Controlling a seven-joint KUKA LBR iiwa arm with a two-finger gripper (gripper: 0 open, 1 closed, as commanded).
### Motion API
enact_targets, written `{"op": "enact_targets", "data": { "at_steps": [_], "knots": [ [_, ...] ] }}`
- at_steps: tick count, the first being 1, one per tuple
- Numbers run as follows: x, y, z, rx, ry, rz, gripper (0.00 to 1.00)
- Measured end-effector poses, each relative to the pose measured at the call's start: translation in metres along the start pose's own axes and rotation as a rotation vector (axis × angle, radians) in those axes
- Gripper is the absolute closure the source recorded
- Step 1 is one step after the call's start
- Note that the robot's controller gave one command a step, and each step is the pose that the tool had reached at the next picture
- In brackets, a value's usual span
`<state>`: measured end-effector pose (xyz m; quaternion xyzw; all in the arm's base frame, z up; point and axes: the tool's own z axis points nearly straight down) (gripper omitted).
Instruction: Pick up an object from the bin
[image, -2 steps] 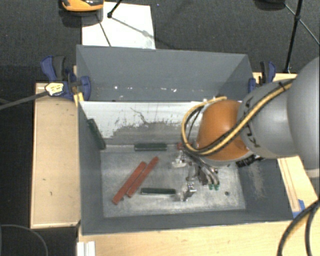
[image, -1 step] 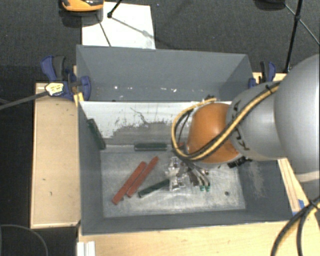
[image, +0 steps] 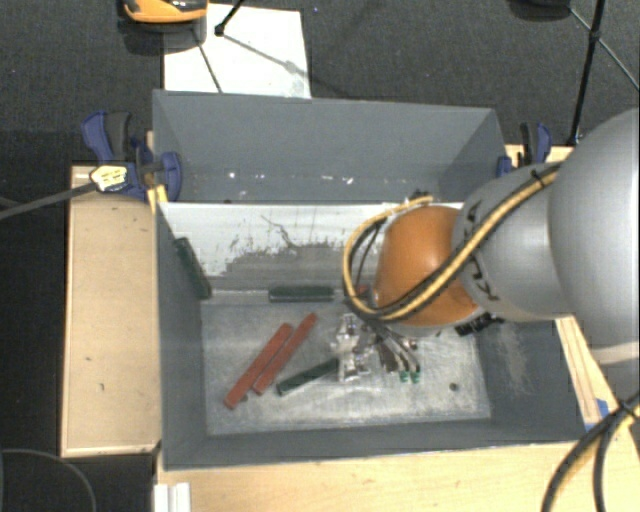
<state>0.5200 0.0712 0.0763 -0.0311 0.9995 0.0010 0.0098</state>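
Camera view: gripper (image: 365, 358) low in grey bin (image: 455, 392), open or closed can't tell, dark green stick (image: 308, 375) ending just left of it, two red-brown sticks (image: 268, 362) further left, second green stick (image: 300, 293) beyond; likely grasp step, next needs closing on the near stick, then lift.

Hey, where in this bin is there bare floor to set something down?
Bare floor runs along the front wall, in front of the two reddish-brown sticks and the tool, and in the right corner past the tool. The middle is crowded: the sticks, a dark green stick and the tool sit close together.
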Motion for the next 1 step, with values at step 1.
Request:
{"op": "enact_targets", "data": {
  "at_steps": [1],
  "knots": [
    [-0.0047,-0.0193,-0.1611,0.001,0.014,0.009,1.00]
  ]
}}
